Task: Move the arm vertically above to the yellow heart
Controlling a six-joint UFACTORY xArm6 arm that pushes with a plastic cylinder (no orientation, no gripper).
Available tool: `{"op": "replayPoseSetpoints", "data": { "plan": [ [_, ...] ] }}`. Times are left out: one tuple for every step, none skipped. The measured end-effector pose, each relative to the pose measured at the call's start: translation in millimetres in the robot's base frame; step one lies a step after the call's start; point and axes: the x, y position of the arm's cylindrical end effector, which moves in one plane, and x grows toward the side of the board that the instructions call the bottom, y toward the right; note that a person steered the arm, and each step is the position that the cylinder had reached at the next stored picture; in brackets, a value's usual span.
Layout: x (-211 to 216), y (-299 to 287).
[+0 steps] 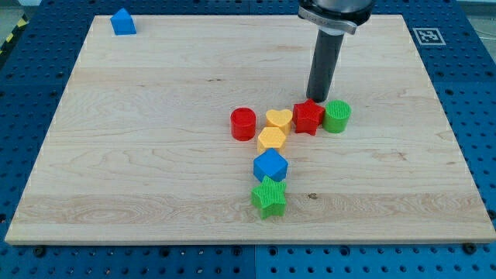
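Note:
The yellow heart (279,118) lies near the middle of the wooden board (155,155). A red cylinder (242,123) is just to its left, a red star (308,116) touches its right side, and a yellow hexagon (272,139) sits just below it. My tip (318,99) is at the lower end of the dark rod, right behind the red star's top edge, up and to the right of the yellow heart.
A green cylinder (337,115) sits right of the red star. A blue hexagon-like block (270,165) and a green star (269,197) line up below the yellow hexagon. A blue house-shaped block (122,22) is at the top left corner.

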Motion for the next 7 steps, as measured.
{"op": "replayPoseSetpoints", "data": {
  "plan": [
    [4.1,-1.5],
    [5.6,-1.5],
    [8.0,-2.2],
    [8.0,-2.2],
    [-5.4,-3.7],
    [-39.7,-11.9],
    [-44.2,-14.3]
  ]
}}
